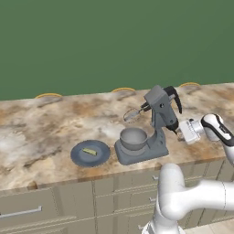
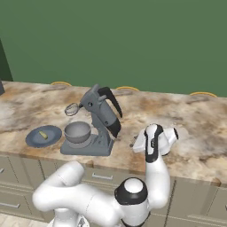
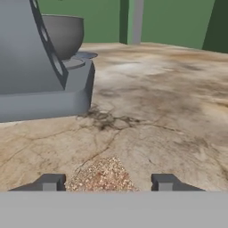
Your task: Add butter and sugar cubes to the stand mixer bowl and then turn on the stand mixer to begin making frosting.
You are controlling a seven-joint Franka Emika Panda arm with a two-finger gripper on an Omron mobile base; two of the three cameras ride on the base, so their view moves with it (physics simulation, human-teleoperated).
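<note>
Butter (image 1: 90, 151) lies as one small yellow stick on the blue-grey plate (image 1: 78, 157), just left of the stand mixer (image 1: 155, 119) on the marbled surface (image 1: 41, 128). It is not yet in the stand mixer bowl (image 1: 133, 138), which sits on the mixer's base under the tilted-back head, so the whisk (image 1: 132, 114) hangs clear and the bowl's mouth is open for loading from above.

To the right of the mixer, behind its neck, the claw (image 3: 105, 182) hovers low over the surface. In the hand view its two dark fingertips (image 3: 52, 181) stand apart on either side of a brown granular patch (image 3: 103, 176) that looks like sugar, so the low reach seems meant for that sweet ingredient first. The tips are spread around the patch, and I cannot tell whether they touch it; nothing is visibly pinched.

My guess is that the job is at an early stage, with the bowl looking empty from where I stand.
</note>
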